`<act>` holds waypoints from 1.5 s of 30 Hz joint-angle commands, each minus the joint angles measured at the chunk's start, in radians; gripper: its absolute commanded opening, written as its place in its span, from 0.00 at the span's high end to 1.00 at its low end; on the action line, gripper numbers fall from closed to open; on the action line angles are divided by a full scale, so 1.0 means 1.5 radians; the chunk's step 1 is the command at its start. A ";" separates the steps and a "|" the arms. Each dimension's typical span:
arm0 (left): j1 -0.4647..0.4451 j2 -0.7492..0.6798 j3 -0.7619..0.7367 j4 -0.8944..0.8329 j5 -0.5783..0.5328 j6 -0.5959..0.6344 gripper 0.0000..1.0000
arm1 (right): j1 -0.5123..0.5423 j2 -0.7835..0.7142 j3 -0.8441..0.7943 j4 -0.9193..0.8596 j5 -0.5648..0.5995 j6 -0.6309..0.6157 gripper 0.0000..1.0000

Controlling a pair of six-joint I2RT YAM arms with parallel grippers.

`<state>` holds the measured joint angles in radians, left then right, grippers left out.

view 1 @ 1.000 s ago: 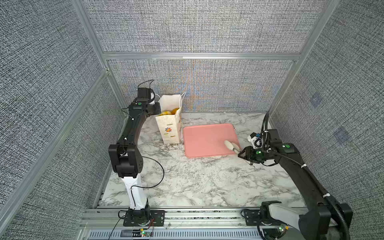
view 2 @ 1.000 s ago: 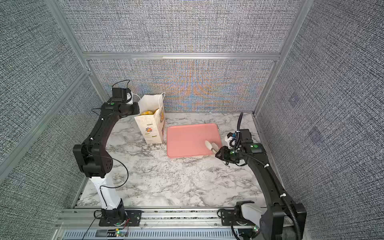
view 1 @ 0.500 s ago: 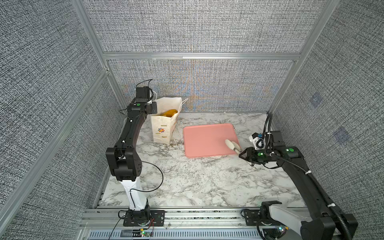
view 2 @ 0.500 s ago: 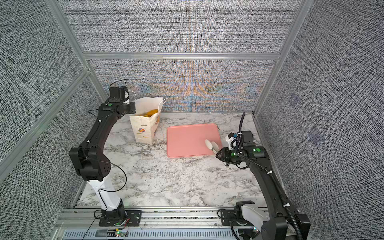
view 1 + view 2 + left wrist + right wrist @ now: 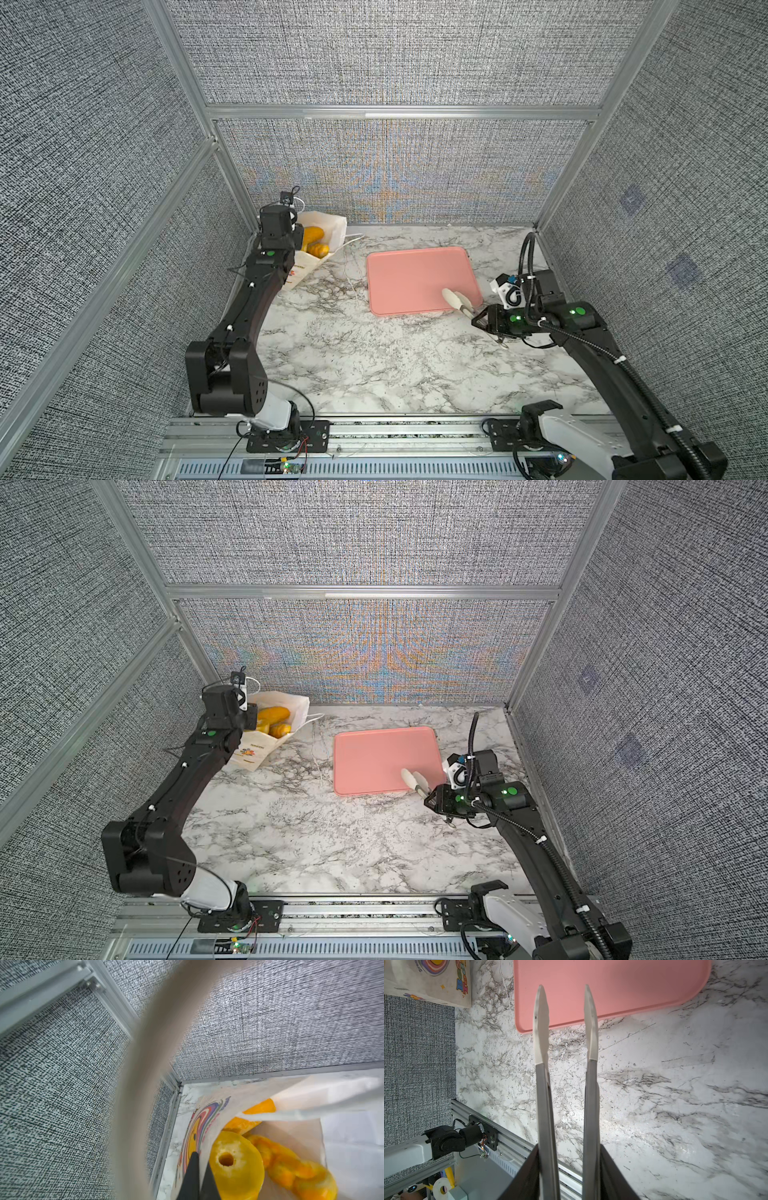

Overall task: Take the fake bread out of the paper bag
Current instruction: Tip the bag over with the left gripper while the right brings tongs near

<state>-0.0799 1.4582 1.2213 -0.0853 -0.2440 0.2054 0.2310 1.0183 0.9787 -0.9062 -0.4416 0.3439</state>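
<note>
Left gripper [image 5: 201, 1164] pinched thin paper bag [image 5: 334, 224] rim beside glossy ringed bread [image 5: 236, 1165]; right gripper [image 5: 569, 1161] clasped slim steel tongs [image 5: 544, 1095].

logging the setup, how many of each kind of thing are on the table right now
paper bag: 1
bread pieces showing in the bag: 3, more may be hidden
pink tray: 1
tongs: 1
total: 6
</note>
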 commanded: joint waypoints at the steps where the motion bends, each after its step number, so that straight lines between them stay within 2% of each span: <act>1: -0.010 -0.058 -0.081 0.141 0.106 0.050 1.00 | 0.022 -0.002 0.019 0.022 0.001 0.030 0.58; 5: -0.025 -0.122 -0.176 0.150 0.153 0.061 1.00 | 0.067 0.013 0.068 0.022 0.002 0.045 0.59; 10: -0.037 -0.187 -0.249 0.139 0.199 0.051 1.00 | 0.149 0.043 0.141 0.030 0.013 0.076 0.59; 16: -0.045 -0.227 -0.289 0.096 0.283 0.017 1.00 | 0.296 0.086 0.144 0.139 0.023 0.157 0.60; 21: -0.053 -0.261 -0.329 0.097 0.306 -0.024 1.00 | 0.394 0.165 0.134 0.241 0.027 0.193 0.60; 31: -0.060 -0.304 -0.361 0.088 0.318 -0.069 1.00 | 0.433 0.349 0.207 0.359 0.025 0.216 0.60; 37: -0.060 -0.308 -0.374 0.101 0.326 -0.089 1.00 | 0.442 0.439 0.274 0.353 0.040 0.219 0.60; 45: -0.061 -0.303 -0.375 0.113 0.325 -0.104 1.00 | 0.463 0.493 0.347 0.302 0.090 0.215 0.60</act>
<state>-0.1707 0.9993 0.6601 0.0666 0.2199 0.0799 0.9150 1.7504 1.4746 -0.4271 -0.3408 0.6678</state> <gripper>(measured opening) 0.054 0.398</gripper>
